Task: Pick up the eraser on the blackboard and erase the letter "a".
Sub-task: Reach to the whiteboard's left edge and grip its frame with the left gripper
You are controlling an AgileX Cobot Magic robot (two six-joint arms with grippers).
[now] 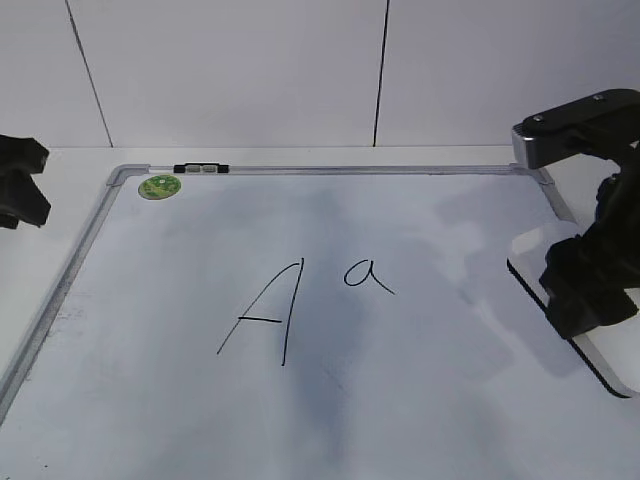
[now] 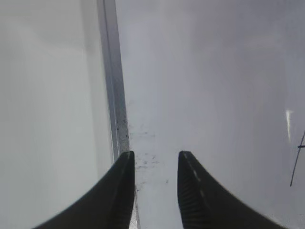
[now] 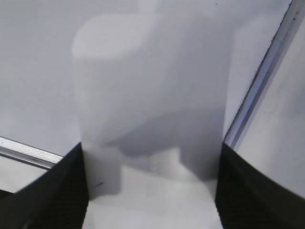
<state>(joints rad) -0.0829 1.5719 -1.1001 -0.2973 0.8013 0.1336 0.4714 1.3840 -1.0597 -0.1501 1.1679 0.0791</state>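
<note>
The blackboard [image 1: 180, 400] is a white board with a grey metal frame. The small letter "a" [image 1: 367, 275] stands right of a large capital "A" [image 1: 265, 315]. My right gripper [image 1: 590, 290] is at the board's right edge, shut on the eraser [image 1: 605, 355], a white block with a thin black underside. In the right wrist view the eraser [image 3: 152, 95] fills the gap between the jaws [image 3: 151, 148], which press on both its sides. My left gripper [image 1: 20, 185] is open and empty over the board's left frame [image 2: 114, 95]; its jaws [image 2: 155, 155] hold nothing.
A round green magnet [image 1: 160, 186] sits at the board's far left corner. A small black and grey clip [image 1: 201, 169] sits on the top frame. A white wall rises behind the table. The board's frame [image 3: 257, 86] runs under the eraser.
</note>
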